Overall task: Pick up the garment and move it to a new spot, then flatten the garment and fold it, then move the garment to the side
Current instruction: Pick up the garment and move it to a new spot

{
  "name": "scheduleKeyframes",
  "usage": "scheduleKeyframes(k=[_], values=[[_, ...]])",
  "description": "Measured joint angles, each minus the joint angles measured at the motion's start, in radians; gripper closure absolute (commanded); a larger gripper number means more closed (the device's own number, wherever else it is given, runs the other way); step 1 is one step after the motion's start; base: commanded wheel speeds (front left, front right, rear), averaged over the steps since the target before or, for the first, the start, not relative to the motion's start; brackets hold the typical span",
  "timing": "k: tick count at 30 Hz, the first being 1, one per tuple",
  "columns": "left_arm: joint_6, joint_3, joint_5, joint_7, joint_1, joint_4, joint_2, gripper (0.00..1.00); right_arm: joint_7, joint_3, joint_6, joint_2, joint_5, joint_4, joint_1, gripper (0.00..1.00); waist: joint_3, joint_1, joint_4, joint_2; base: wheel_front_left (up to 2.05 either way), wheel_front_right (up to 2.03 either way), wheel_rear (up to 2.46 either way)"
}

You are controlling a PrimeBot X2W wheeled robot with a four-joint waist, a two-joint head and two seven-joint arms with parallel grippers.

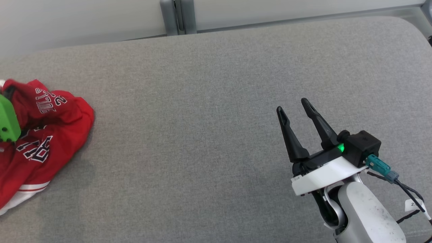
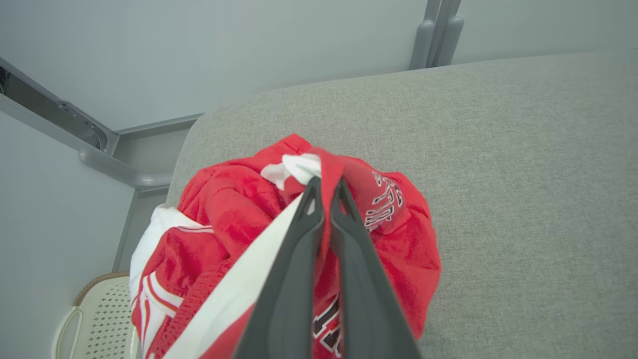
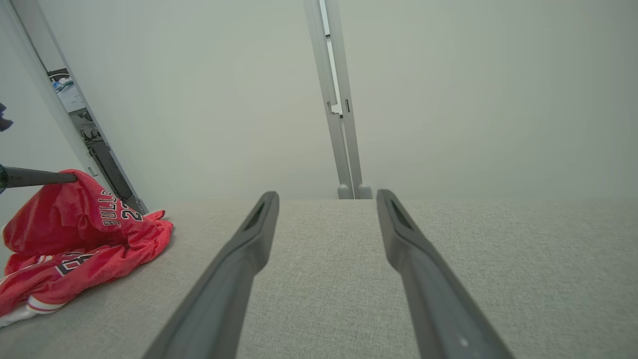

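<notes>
The garment [image 1: 44, 141] is a crumpled red jersey with white trim and dark lettering, heaped at the left edge of the grey padded table [image 1: 202, 118]. In the left wrist view my left gripper [image 2: 326, 192] is shut on a raised fold of the garment [image 2: 239, 209], red cloth pinched between its two dark fingers. The same garment [image 3: 75, 234] lies at the left of the right wrist view, where one dark finger [image 3: 40, 177] of the left gripper reaches its top. My right gripper [image 1: 293, 105] hovers over bare table at the lower right, open and holding nothing, far from the cloth.
A pale perforated basket [image 2: 99, 319] sits below the table's left end. A grey post [image 1: 177, 17] rises behind the table's far edge against a white wall. A green part of my left arm [image 1: 8, 121] overlaps the jersey.
</notes>
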Motion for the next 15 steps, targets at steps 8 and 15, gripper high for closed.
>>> scheduleKeyframes(k=[8, 15], values=[[0.000, -0.100, 0.009, -0.036, -0.095, -0.226, 0.000, 1.00, 0.000, -0.008, 0.000, 0.017, 0.012, 0.004, 0.037, 0.00, -0.077, 0.0000, 0.002, 0.0000, 0.00, 0.00, 0.00], [0.021, -0.143, 0.031, -0.051, -0.130, -0.389, -0.094, 1.00, 0.000, -0.038, 0.000, 0.024, 0.013, -0.005, 0.054, 0.00, -0.093, 0.0000, -0.038, 0.0000, 0.00, 0.00, 0.00]])
